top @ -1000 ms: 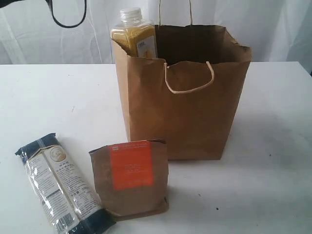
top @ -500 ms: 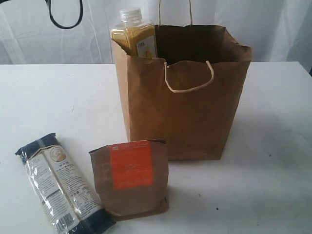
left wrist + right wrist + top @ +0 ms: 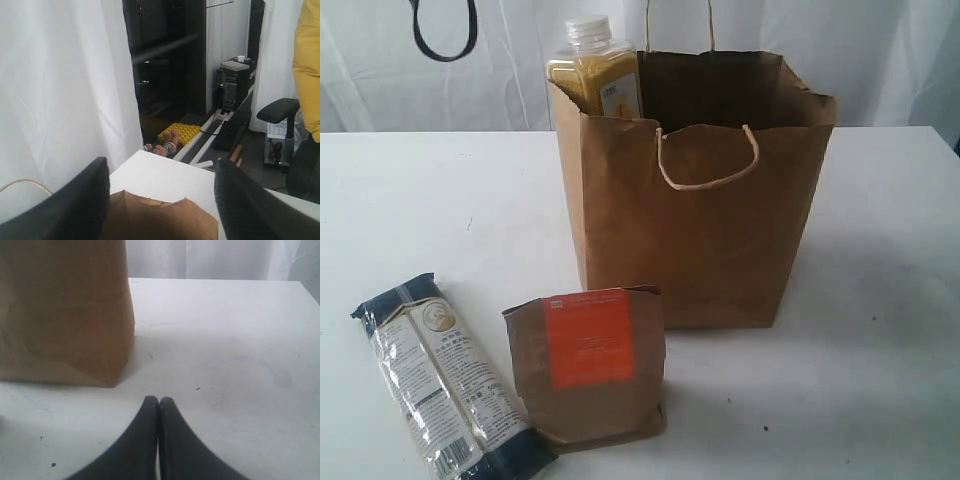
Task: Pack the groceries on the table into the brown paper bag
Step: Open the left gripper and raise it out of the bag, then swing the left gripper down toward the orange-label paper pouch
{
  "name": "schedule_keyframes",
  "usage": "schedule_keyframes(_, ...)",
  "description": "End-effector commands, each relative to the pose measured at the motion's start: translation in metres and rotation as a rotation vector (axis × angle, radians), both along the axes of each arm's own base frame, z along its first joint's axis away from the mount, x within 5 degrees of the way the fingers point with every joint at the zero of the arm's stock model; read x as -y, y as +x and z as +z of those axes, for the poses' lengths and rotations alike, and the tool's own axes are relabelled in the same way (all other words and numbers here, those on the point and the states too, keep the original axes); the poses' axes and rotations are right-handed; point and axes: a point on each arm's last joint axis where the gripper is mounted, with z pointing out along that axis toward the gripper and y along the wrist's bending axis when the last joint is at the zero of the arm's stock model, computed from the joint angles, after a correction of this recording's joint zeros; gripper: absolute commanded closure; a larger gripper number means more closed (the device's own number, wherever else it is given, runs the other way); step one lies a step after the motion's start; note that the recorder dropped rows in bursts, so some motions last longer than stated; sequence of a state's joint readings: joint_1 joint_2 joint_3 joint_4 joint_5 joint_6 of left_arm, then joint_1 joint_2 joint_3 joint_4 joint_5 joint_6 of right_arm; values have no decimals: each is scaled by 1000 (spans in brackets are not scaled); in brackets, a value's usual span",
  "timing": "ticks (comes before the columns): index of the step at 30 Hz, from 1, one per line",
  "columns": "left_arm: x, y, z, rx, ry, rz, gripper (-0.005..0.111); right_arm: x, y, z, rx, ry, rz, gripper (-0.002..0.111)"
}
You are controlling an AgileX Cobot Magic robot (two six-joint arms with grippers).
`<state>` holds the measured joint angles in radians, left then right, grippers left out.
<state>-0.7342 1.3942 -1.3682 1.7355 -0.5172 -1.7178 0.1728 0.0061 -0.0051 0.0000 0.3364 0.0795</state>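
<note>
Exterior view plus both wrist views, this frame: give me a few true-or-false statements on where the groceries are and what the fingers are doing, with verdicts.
1. The yellow-grain bottle with white cap stands in the tall brown paper bag, its top above the rim. True.
2. The brown orange-labelled pouch is inside the bag. False: it stands on the white table in front of the bag.
3. The long clear-and-navy noodle packet lies flat on the table beside the pouch. True.
4. The fingers of the right gripper are spread apart. False: they are pressed together, holding nothing.
5. The fingers of the left gripper clamp a grocery. False: they stand apart with nothing between them.
</note>
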Motion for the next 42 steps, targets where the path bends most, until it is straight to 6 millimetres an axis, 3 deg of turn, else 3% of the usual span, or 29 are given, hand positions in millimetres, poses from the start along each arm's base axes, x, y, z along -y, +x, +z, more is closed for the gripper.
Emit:
schedule_keyframes(1, -3, -20, 15, 52, -13, -82, 43, 0, 0, -1, 1, 3, -4, 108)
schedule_keyframes(8, 11, -40, 7, 75, 21, -179, 43, 0, 0, -1, 1, 3, -4, 108)
schedule_keyframes(16, 23, -60, -36, -24, 111, -338, 46, 0, 0, -1, 1, 3, -4, 108)
schedule_keyframes(21, 21, -57, -63, -81, 163, -297, 67, 0, 0, -1, 1, 3, -4, 108)
schedule_keyframes(28, 19, -62, -85, -172, 193, -323, 92, 0, 0, -1, 1, 3, -4, 108)
schedule_keyframes(31, 19, -63, -89, -187, 199, -328, 107, 0, 0, -1, 1, 3, -4, 108)
schedule_keyframes(38, 12, -60, -81, -182, 170, -246, 107, 0, 0, -1, 1, 3, -4, 108)
schedule_keyframes(42, 1, -54, -70, -140, 142, -116, 107, 0, 0, -1, 1, 3, -4, 108)
